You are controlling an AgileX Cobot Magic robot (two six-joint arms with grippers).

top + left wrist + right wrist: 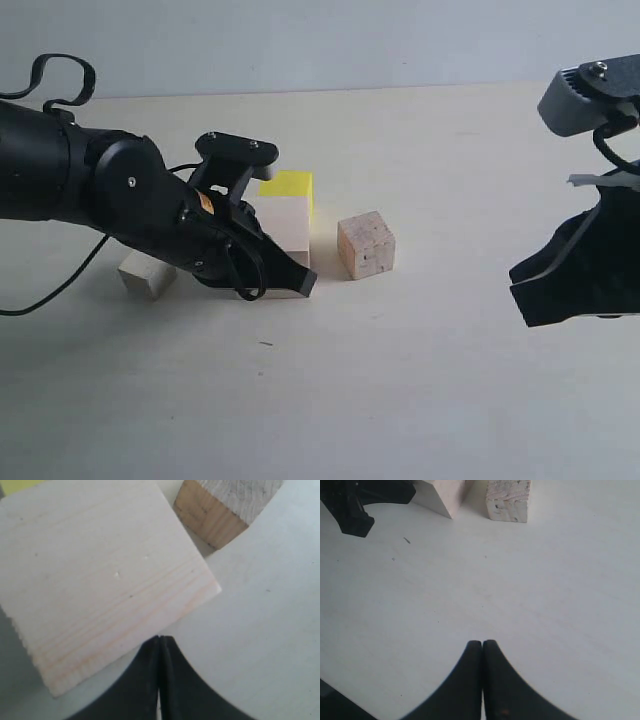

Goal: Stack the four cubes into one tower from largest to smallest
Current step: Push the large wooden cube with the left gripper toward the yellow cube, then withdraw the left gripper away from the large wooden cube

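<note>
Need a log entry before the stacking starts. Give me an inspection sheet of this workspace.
Surface: pale table, one small dark speck.
Job's things: four cubes, none stacked; wood cube with yellow cube behind it, tan cube beside it, white cube by the left arm.
Clutter: nothing seen.
End effectors: left end effector shut, empty, tips at the wood cube's edge; right end effector shut, empty, apart from the cubes.
Cables: black cable trailing from the left arm over the table.
Surroundings: plain pale wall.
</note>
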